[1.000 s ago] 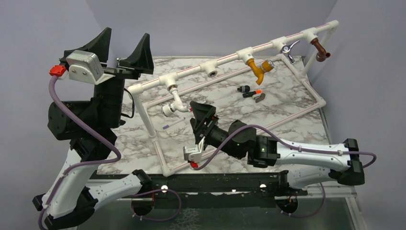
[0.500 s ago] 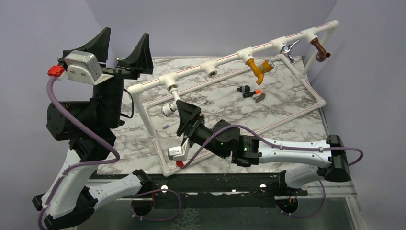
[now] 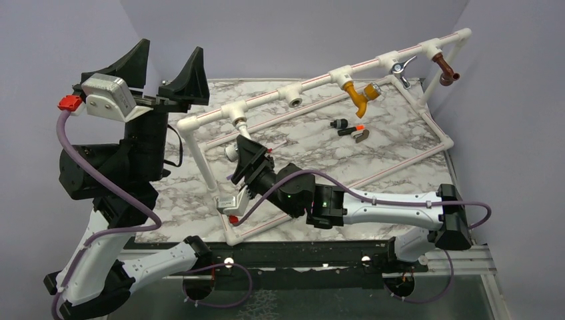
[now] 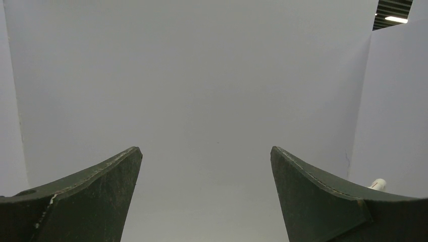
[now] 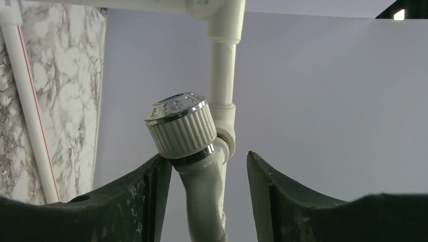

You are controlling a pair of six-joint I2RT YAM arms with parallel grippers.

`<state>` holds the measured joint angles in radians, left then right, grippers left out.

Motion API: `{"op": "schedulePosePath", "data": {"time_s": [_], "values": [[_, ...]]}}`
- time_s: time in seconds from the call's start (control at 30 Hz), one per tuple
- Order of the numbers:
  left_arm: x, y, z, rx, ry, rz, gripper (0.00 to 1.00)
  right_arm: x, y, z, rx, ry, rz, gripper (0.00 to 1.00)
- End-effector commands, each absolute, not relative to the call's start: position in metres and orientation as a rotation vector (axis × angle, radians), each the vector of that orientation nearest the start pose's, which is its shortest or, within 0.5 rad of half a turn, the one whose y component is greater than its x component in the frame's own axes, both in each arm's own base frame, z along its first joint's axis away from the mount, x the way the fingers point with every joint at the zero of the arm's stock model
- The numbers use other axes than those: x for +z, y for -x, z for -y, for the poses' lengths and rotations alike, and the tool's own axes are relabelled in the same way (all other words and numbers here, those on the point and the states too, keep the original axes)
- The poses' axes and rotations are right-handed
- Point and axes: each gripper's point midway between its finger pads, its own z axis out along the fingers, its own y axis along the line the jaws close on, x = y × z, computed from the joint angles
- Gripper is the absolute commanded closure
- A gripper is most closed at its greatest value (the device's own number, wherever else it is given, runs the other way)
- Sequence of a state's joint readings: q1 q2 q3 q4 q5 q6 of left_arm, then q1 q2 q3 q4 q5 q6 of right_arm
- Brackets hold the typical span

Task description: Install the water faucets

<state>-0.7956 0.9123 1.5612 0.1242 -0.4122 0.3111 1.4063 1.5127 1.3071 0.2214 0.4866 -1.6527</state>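
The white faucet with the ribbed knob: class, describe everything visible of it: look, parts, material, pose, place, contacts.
The white faucet looks plastic: a ribbed round knob capped in shiny chrome, a chrome ring beneath, a curved greyish spout. Its straight stem runs up into a tee socket of the pipe frame, so it hangs tilted from the rail. The right hand straddles its neck, jaws apart; one finger seems to touch it, the other stands clear.
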Motion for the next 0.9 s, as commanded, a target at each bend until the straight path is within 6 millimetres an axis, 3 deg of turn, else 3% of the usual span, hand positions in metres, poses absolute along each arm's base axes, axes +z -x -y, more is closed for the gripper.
{"op": "schedulePosePath", "data": {"time_s": [0.0,0.2,0.43,0.63,0.87], "values": [[0.659,-0.195,0.082,-0.293,-0.064,-0.854,0.01,0.384,-0.199,-0.442,-0.733,1.64,-0.367,0.42],[0.66,-0.193,0.08,-0.294,-0.061,-0.85,0.01,0.381,-0.203,-0.441,-0.763,1.633,-0.387,0.63],[0.659,-0.193,0.08,-0.293,-0.061,-0.851,0.01,0.386,-0.202,-0.44,-0.746,1.53,-0.399,0.99],[0.659,-0.194,0.082,-0.295,-0.062,-0.854,0.01,0.404,-0.198,-0.436,-0.614,1.286,-0.463,0.99],[0.659,-0.195,0.083,-0.298,-0.065,-0.857,0.01,0.419,-0.195,-0.432,-0.316,0.969,-0.601,0.99]]}}
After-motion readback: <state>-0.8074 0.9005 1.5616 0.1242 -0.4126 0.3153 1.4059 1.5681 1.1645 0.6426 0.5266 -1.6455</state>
